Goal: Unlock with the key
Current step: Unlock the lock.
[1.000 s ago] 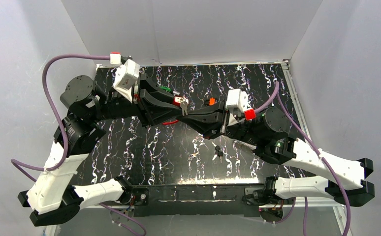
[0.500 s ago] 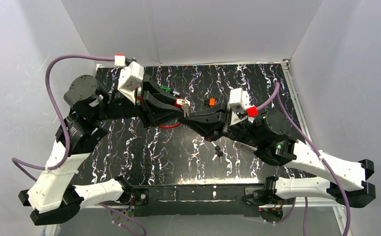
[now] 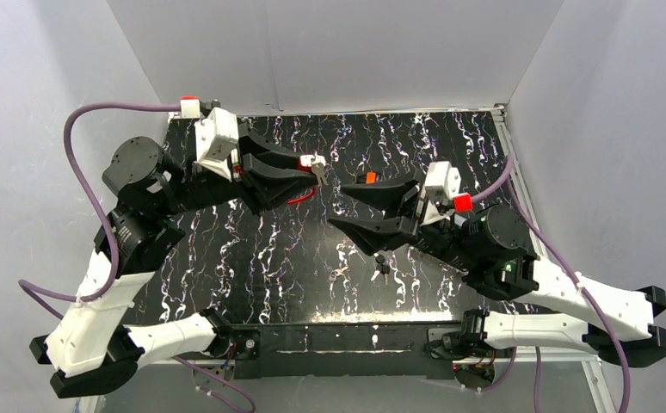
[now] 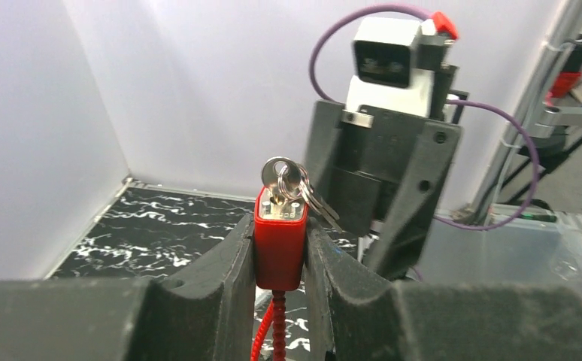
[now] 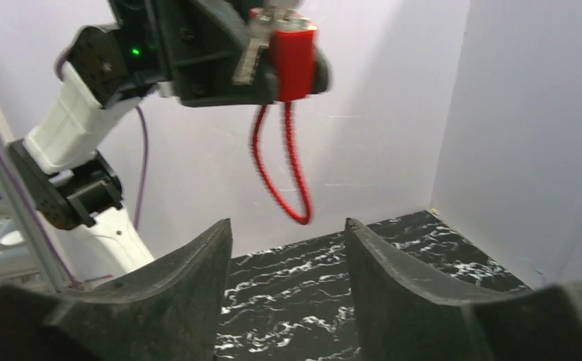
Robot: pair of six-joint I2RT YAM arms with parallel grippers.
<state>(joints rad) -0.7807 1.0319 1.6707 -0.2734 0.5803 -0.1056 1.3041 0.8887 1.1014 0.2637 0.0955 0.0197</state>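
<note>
The black, white-veined table [image 3: 450, 146] sits between pale walls. The left arm [image 3: 132, 228] reaches over its far left part, and the right arm [image 3: 502, 249] reaches in from the near right toward the middle. The two grippers face each other over the far middle of the table, near but apart. The left gripper [image 4: 280, 252] is clenched on the lock [image 4: 280, 244], its two dark fingers pressing the flat sides of the red body and holding it upright in the air with the keyhole end up. The right gripper [image 3: 338, 205] is released: its jaws stand wide apart with nothing between them, and its wrist view shows only table and wall in the gap. From that view the lock [image 5: 293, 64] hangs above and beyond the spread fingers. The lock's red cable [image 5: 280, 165] droops below the body in a long loop. A silver key [image 4: 279, 174] stands in the top of the lock, with spare keys [image 4: 319, 207] hanging from its ring on the right-arm side. An orange bit [image 3: 369, 178] shows on the table just beyond the right gripper – what it is cannot be told. Two dark-headed keys [image 3: 382, 267] and a smaller key [image 3: 340, 275] lie loose on the table in front of the right gripper, well apart from the lock.
</note>
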